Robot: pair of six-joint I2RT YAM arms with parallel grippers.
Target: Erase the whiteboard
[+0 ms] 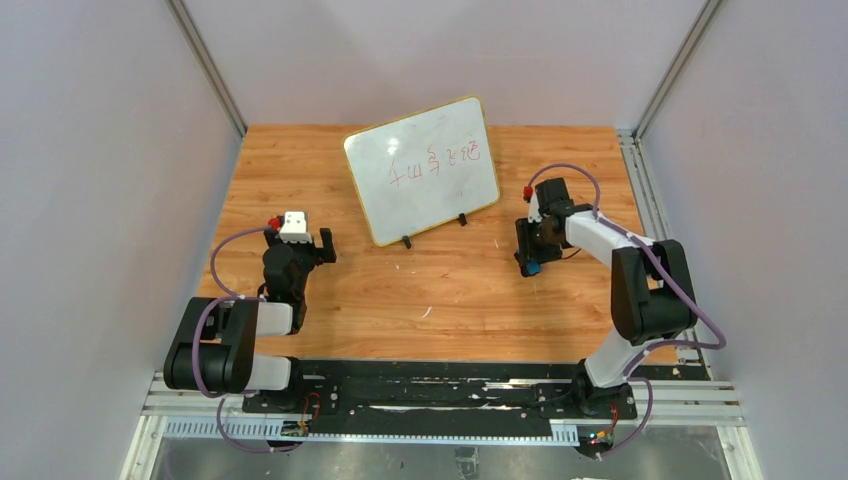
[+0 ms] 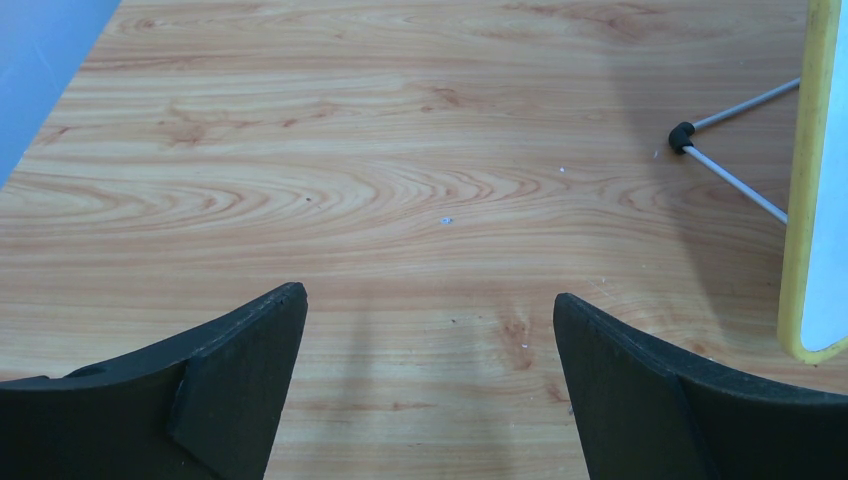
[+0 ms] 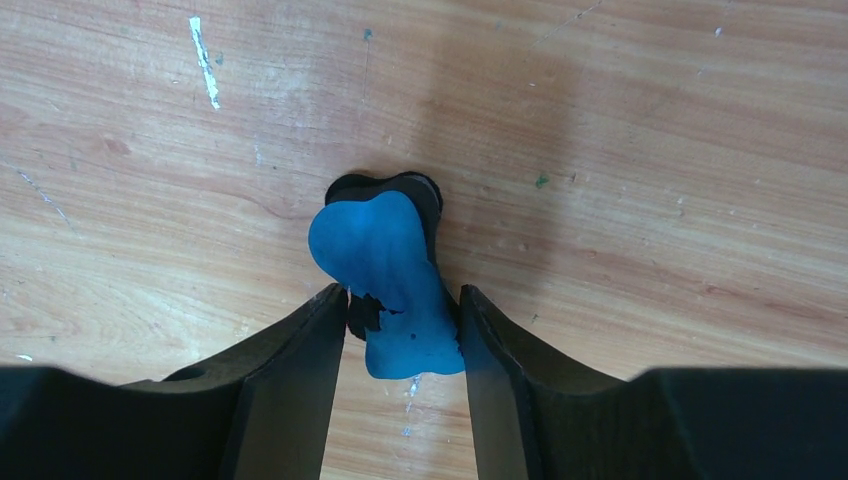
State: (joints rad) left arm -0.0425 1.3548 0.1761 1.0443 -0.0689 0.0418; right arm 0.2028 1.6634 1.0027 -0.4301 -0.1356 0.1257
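R gripper [image 3: 400, 300] is squeezed tight on the blue eraser [image 3: 385, 265], so I can rub w/ it. L gripper [image 2: 428, 295] is wide apart and holds nothing. It sits by the board's edge, maybe to steady it. Farther back, btwn both arms, the whiteboard [image 1: 420, 170] leans on its black feet [image 1: 406, 241], red marks [image 1: 435, 160] not wiped yet.

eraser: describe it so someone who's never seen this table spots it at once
On the wooden table, the whiteboard stands at the far middle; to its right, the right gripper points down at the wood. Between its fingers is the eraser, small, with a bright blue top over a black base, unlike the white, yellow-framed board.
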